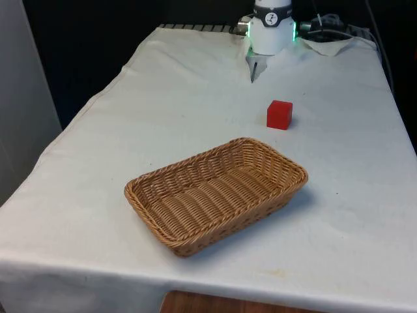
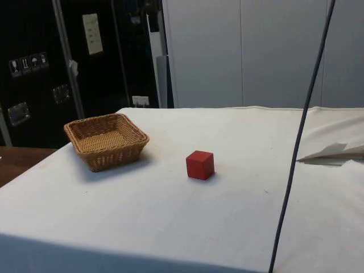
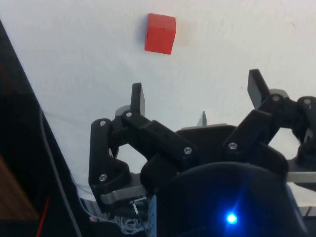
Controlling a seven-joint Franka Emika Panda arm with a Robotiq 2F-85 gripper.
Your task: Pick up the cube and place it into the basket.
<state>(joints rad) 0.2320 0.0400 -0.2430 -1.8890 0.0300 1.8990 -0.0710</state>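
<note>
A red cube (image 1: 279,115) rests on the white cloth, a short way beyond the wicker basket (image 1: 163,225) toward the robot end. From the side, the cube (image 2: 200,165) stands to the right of the basket (image 2: 85,149), with a gap of cloth between them. The basket has nothing in it. In the wrist view my gripper (image 3: 197,96) is open, its two black fingers spread wide with only cloth between them. The cube (image 3: 160,33) lies on the cloth some distance ahead of the fingertips, clear of them.
The arm's base (image 1: 272,26) sits at the table's far end, with a bunched fold of cloth (image 1: 329,45) beside it. A dark cable (image 2: 300,136) hangs down across the side view. The table's edges (image 1: 85,117) drop off on both sides.
</note>
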